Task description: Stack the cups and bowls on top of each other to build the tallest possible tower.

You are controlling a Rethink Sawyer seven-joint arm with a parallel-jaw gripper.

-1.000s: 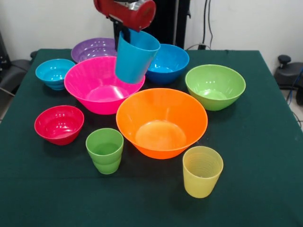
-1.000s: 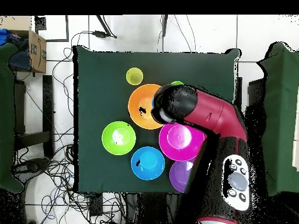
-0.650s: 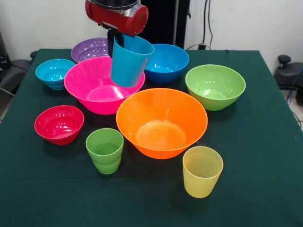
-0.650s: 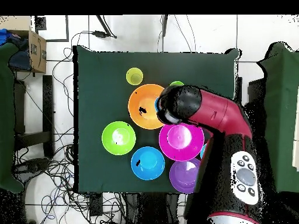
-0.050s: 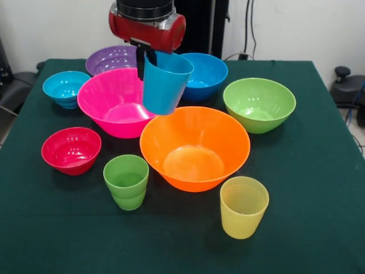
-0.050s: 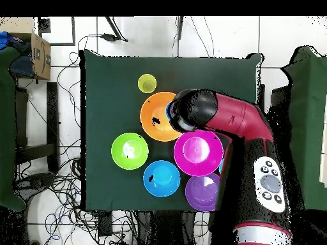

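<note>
Sky-blue cup [image 5: 165, 83] is clamped in the claw [image 5: 149, 60], tilted, hanging up off the table [image 5: 319, 188] between the pink bowl [image 5: 114, 101] and the orange bowl [image 5: 195, 147].

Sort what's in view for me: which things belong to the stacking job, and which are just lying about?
Job:
- blue cup, held aloft in the tool
- green cup
- yellow cup
- orange bowl
- pink bowl
- purple bowl
- blue bowl
- green bowl
- red bowl
- teal bowl

Lying about:
- cardboard box
- floor cables
</note>
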